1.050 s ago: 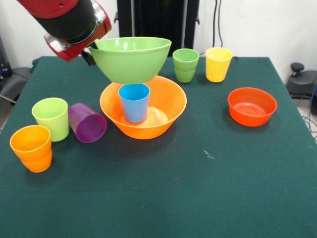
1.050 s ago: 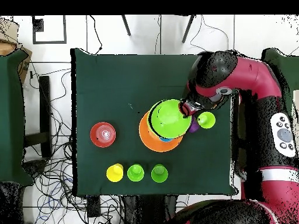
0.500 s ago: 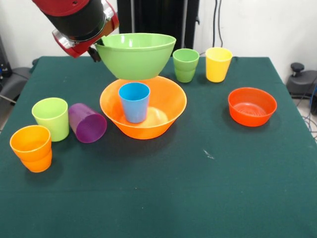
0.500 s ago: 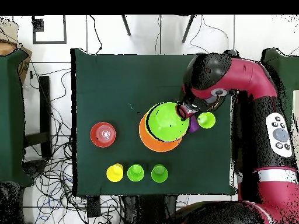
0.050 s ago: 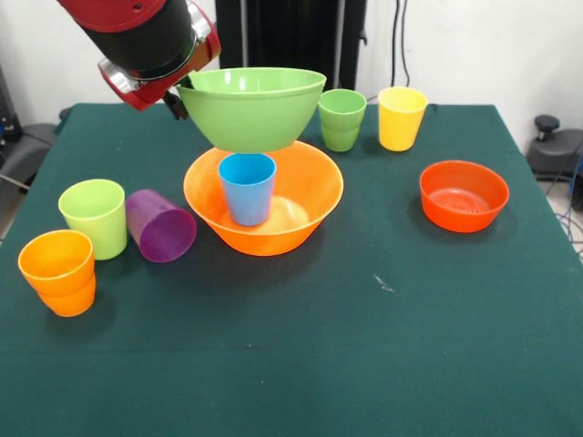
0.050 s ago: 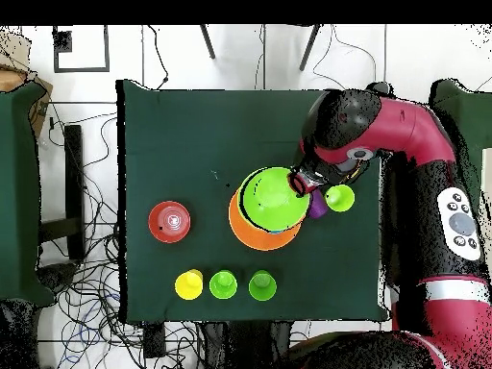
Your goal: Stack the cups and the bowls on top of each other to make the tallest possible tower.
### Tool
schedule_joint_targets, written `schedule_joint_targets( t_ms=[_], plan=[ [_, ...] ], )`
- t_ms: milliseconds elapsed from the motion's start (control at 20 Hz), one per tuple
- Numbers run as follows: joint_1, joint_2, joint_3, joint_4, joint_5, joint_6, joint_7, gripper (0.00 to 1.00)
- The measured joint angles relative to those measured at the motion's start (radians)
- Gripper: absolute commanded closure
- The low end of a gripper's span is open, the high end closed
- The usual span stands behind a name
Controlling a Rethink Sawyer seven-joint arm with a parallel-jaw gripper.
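My gripper (image 5: 178,96) is shut on the left rim of the large lime-green bowl (image 5: 252,107), holding it upright in the air. Right beneath it sits the large orange bowl (image 5: 301,196) with a blue cup (image 5: 247,187) standing upright inside. From overhead, the gripper (image 6: 303,183) grips the lime-green bowl (image 6: 272,199), which covers most of the orange bowl (image 6: 240,229). At the left stand a lime cup (image 5: 94,217) and an orange cup (image 5: 58,271), with a purple cup (image 5: 160,226) lying on its side between them and the bowl.
A darker green cup (image 5: 342,119) and a yellow cup (image 5: 401,117) stand at the far edge. The small red-orange bowl (image 5: 463,195) sits alone at the right. In the overhead view a yellow cup (image 6: 189,284) and two green cups stand in a row.
The held lime-green bowl rose slightly and shifted a little to the right over the orange bowl, then dipped a touch. Everything on the table stayed put.
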Motion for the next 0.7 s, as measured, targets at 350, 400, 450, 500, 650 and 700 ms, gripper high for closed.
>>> schedule_joint_targets(
  t_ms=[350, 400, 450, 500, 650, 700],
  plan=[
    [0.0, 0.0, -0.005, 0.003, 0.002, -0.004, 0.0, 1.0],
    [0.0, 0.0, -0.006, 0.004, 0.002, -0.004, 0.0, 1.0],
    [0.0, 0.0, -0.007, 0.004, 0.003, -0.004, 0.0, 1.0],
    [0.0, 0.0, -0.008, 0.004, 0.003, -0.004, 0.0, 1.0],
    [0.0, 0.0, -0.009, 0.004, 0.002, -0.004, 0.0, 1.0],
    [0.0, 0.0, -0.009, 0.004, 0.003, -0.004, 0.0, 1.0]
  ],
)
